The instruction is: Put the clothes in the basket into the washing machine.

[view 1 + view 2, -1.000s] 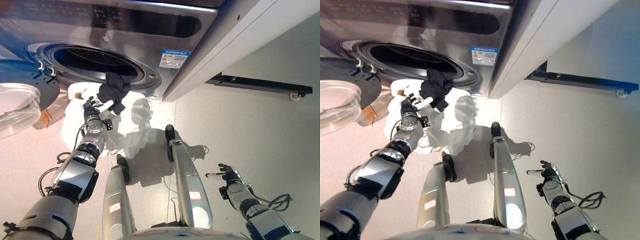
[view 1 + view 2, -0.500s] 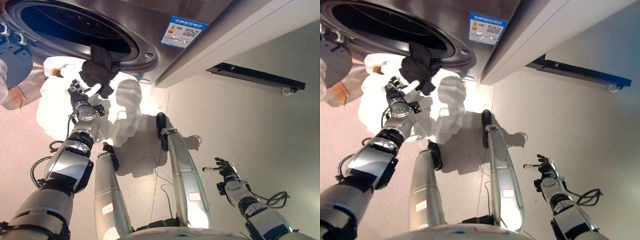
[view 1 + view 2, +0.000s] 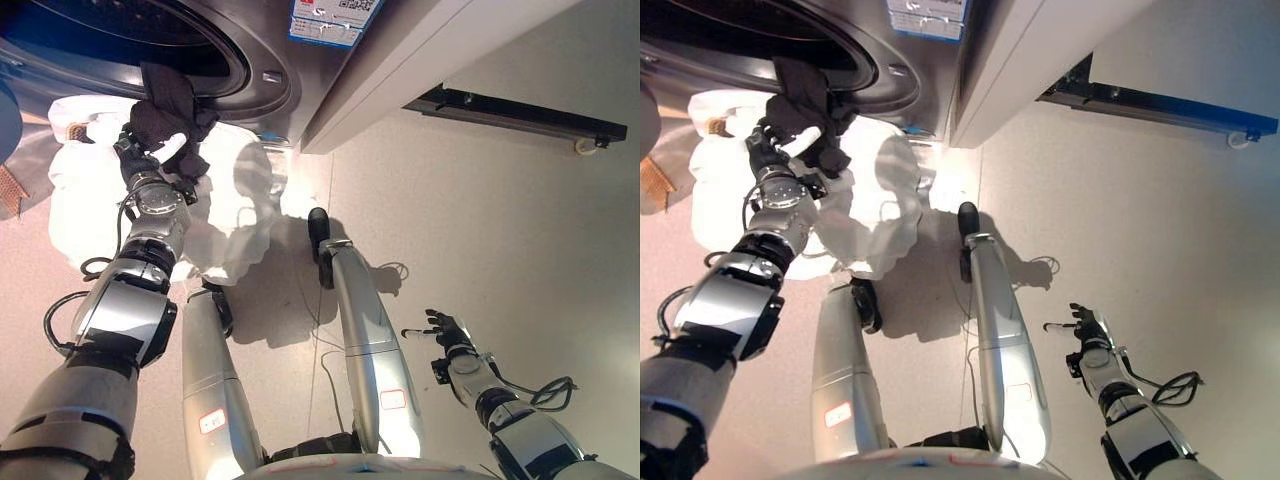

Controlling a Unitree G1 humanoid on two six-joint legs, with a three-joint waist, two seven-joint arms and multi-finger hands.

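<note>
We see two silver-grey arms with dark joints, ending in a dark left hand [image 3: 150,165] and right hand [image 3: 447,333], white-tipped fingers.

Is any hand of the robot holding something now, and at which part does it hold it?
The left hand grips a dark garment by its lower bunched end, at the washing machine door opening. The right hand holds nothing, fingers spread.

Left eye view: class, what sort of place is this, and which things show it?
Probably a home laundry corner: a front-loading washing machine with its round opening, a white basket on the pale floor, and a dark garment held in the left hand.
</note>
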